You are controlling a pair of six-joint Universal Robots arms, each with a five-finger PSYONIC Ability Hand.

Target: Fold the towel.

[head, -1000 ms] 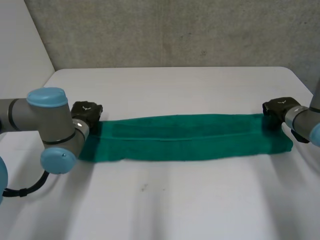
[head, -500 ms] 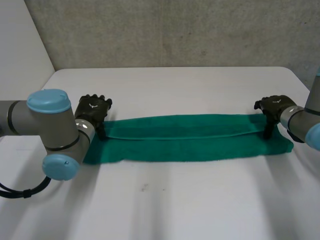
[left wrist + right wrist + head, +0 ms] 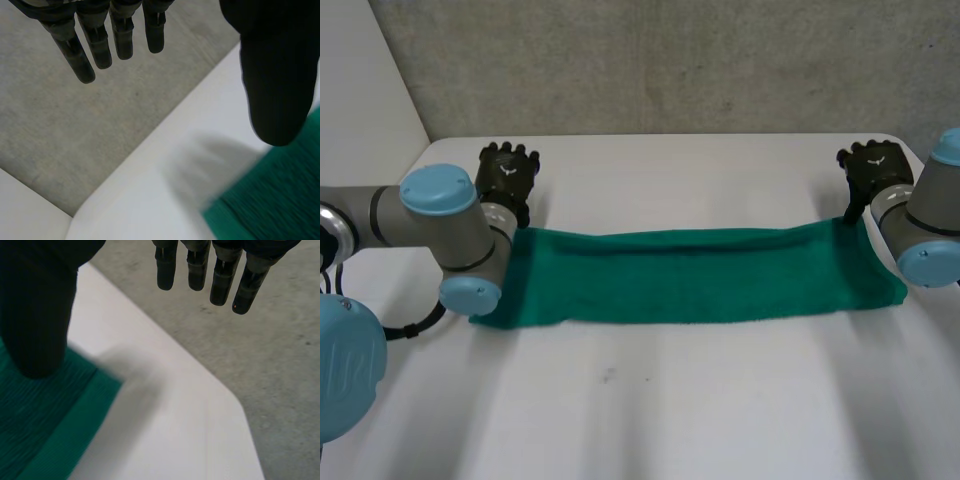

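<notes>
A green towel (image 3: 690, 275) lies folded into a long strip across the middle of the white table (image 3: 670, 400). My left hand (image 3: 508, 172) hovers above the table just behind the strip's left end, fingers (image 3: 100, 40) straight and spread from the thumb (image 3: 277, 90), holding nothing. Its wrist view has a corner of the towel (image 3: 270, 200) below the thumb. My right hand (image 3: 873, 165) is raised behind the strip's right end, fingers (image 3: 210, 270) straight, thumb (image 3: 35, 325) apart, also empty. The towel's end (image 3: 45, 430) lies under that thumb.
A grey wall (image 3: 670, 60) rises behind the table's far edge. The table's far corners show in both wrist views, with the grey wall (image 3: 250, 355) past them. Bare tabletop lies in front of and behind the towel.
Both hands let go of the towel's far corners, opened, and rose back toward the far edge. The far layer now lies flat on the strip.
</notes>
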